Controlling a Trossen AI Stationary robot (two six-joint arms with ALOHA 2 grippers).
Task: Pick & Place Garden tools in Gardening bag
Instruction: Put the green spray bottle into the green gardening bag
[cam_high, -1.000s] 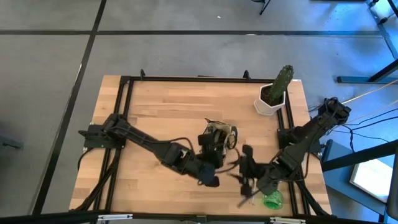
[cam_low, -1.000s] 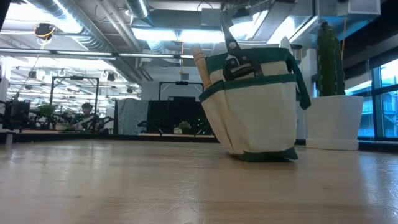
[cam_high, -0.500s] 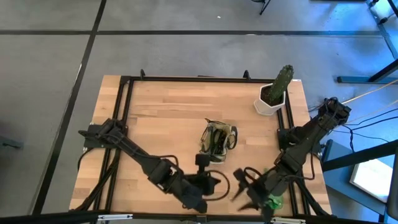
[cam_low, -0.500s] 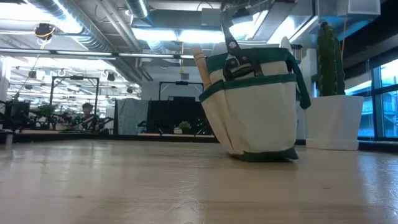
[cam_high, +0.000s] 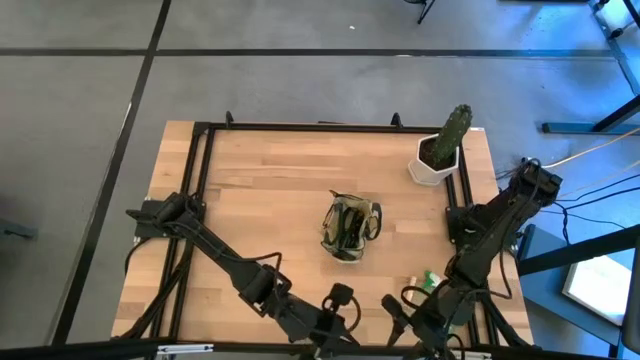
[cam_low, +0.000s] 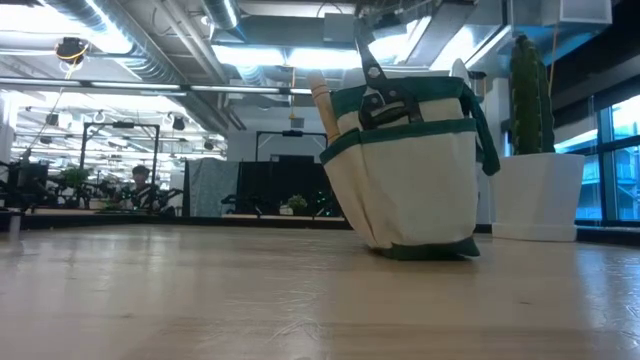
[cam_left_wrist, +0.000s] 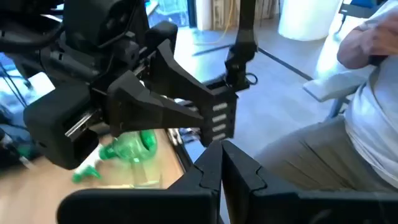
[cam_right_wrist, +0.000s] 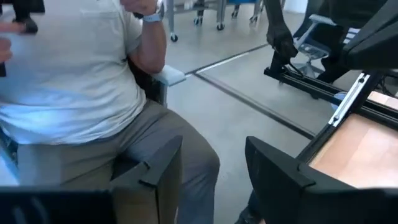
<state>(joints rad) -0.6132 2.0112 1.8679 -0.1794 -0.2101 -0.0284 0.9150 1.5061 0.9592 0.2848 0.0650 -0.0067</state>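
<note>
Black right gripper (cam_right_wrist: 211, 168) gapes, seemingly empty; left gripper (cam_left_wrist: 222, 163) pinched.

Gardening bag (cam_high: 350, 227) stands mid-table, tool handles poking above its rim: the only obstacle in the central zone. Cactus in white pot (cam_high: 440, 150) occupies the far right corner, well apart from the bag. Open wood on the bag's left and far side. Near edge crowded: left gripper (cam_high: 343, 300) and right gripper (cam_high: 392, 312) sit close together there, green spray bottle (cam_high: 430, 281) lying just beside the right arm. Seated person (cam_right_wrist: 93, 93) beyond the near edge.
</note>
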